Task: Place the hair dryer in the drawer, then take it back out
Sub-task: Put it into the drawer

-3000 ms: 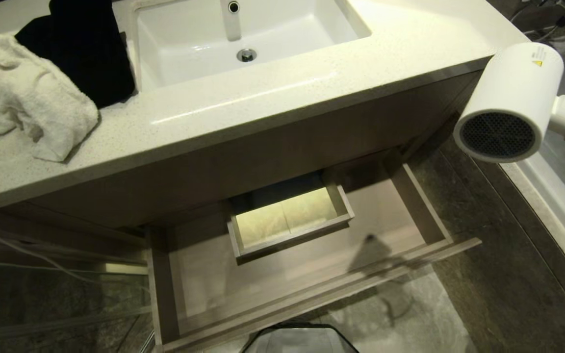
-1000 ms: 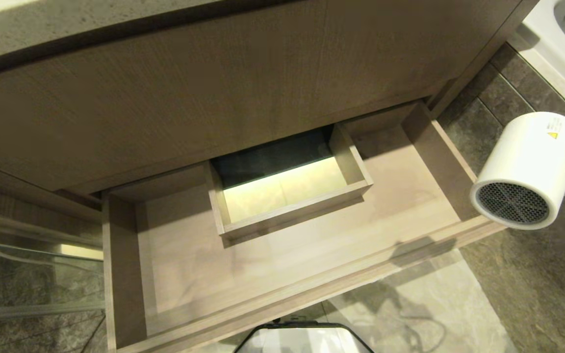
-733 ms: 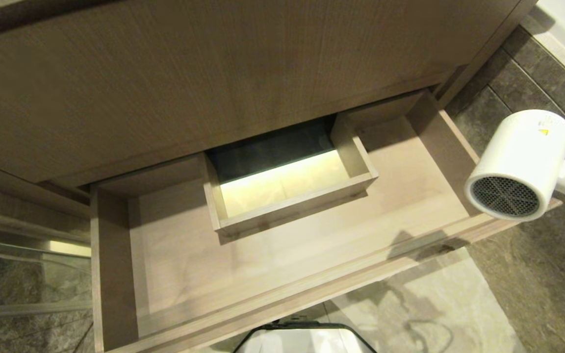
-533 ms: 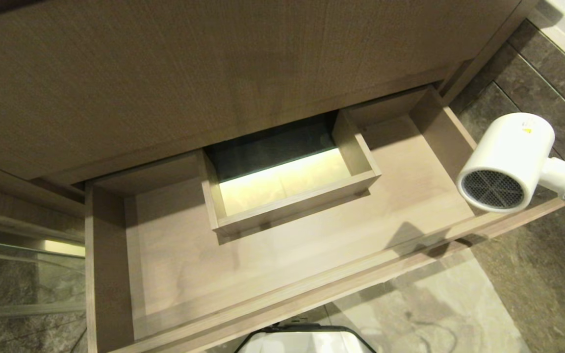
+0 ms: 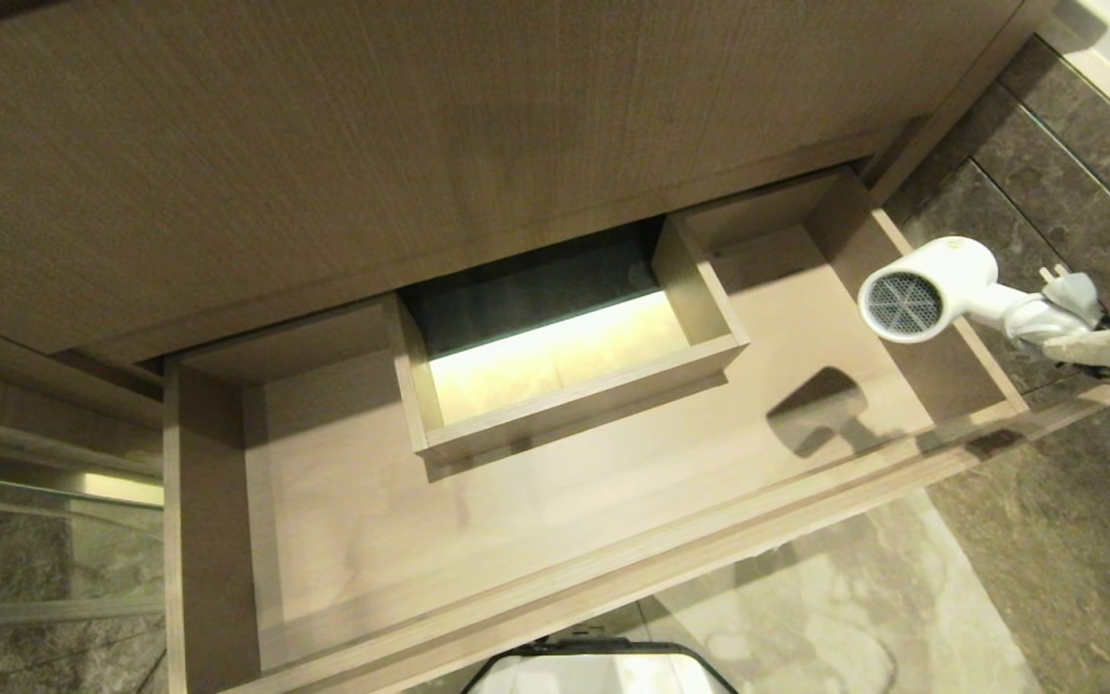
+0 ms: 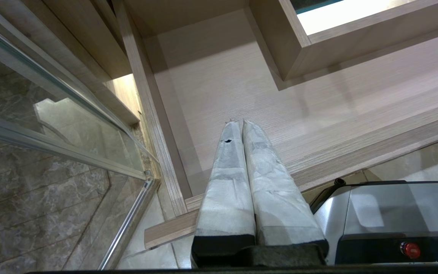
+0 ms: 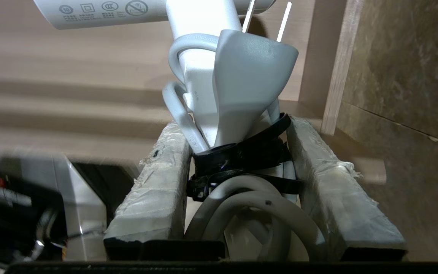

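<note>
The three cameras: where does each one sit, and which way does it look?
Head view: high on the robot, looking down into the open drawer; right claw at the edge.
Left wrist view: behind the shut left claw, over the drawer's left end.
Right wrist view: behind the right claw gripping the hair dryer by its handle.
All three share the drawer.

A white hair dryer (image 5: 940, 284) with a pale honeycomb grille hangs over a light-brown, wood-grain drawer (image 5: 536, 569). Its grey-white plug (image 7: 251, 82) and coiled white cord (image 7: 249, 213) are bound by a black strap (image 7: 242, 156). The right tool (image 7: 238, 125) shows fingers (image 7: 154, 186) wrapped in off-white, crinkled tape over black bases; the left tool (image 6: 238, 123) matches, its tape greyish. Above the drawer, a darker wood-grain panel (image 5: 372, 145). The boxed cut-out (image 5: 555, 371) glows yellowish. The floor (image 5: 1046, 559) is mottled grey-brown stone tile.
</note>
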Available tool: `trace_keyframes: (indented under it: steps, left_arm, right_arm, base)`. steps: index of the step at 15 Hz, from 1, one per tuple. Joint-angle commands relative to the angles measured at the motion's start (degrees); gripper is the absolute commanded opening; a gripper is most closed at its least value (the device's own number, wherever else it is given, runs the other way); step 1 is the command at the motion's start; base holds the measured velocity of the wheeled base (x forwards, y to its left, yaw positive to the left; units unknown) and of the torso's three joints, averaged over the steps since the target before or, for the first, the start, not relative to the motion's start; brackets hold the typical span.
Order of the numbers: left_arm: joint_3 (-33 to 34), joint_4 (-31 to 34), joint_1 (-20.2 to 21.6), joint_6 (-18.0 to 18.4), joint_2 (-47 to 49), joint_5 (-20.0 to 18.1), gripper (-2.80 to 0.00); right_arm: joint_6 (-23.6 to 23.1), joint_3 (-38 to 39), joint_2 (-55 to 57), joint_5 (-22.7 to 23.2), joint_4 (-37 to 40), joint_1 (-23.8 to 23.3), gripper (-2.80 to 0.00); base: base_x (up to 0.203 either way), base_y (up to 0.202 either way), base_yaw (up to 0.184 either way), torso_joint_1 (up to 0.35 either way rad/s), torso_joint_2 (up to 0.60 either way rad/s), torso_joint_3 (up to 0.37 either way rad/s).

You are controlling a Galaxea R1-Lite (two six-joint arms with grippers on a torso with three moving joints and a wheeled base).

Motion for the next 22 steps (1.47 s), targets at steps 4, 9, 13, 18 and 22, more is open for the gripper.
trace_keyframes:
  steps: [4, 9, 13, 18, 22]
  left_arm:
    - [0.09, -0.02, 0.01, 0.0, -0.02, -0.04, -2.8]
    - [0.0, -0.02, 0.01, 0.0, -0.02, 0.05, -2.8]
    - [0.09, -0.02, 0.01, 0.0, -0.02, 0.04, -2.8]
    - [0.0, -0.02, 0.01, 0.0, -0.05, 0.03, -2.8]
    - [0.0, -0.02, 0.01, 0.0, -0.02, 0.04, -2.8]
  right_arm:
    - [11.8, -20.57, 30.14, -8.59, 0.1, 5.28, -2.8]
    - [21.96, -31.78, 45.6, -17.42, -15.01, 16.45, -2.8]
    - [22.07, -33.56, 52.03, -18.46, -32.17, 19.66, -2.8]
    - [18.27, -32.56, 50.12, -22.39, -31.7, 19.75, -2.8]
    - [18.14, -25.25, 41.4, -23.04, -32.24, 18.4, 0.0]
  base:
    - [0.0, 0.0, 0.0, 0.016, 0.0, 0.032]
    - [0.0, 0.0, 0.0, 0.0, 0.0, 0.0]
    - [0.0, 0.0, 0.0, 0.0, 0.0, 0.0]
    - [0.0, 0.0, 0.0, 0.0, 0.0, 0.0]
    - [0.0, 0.0, 0.0, 0.0, 0.0, 0.0]
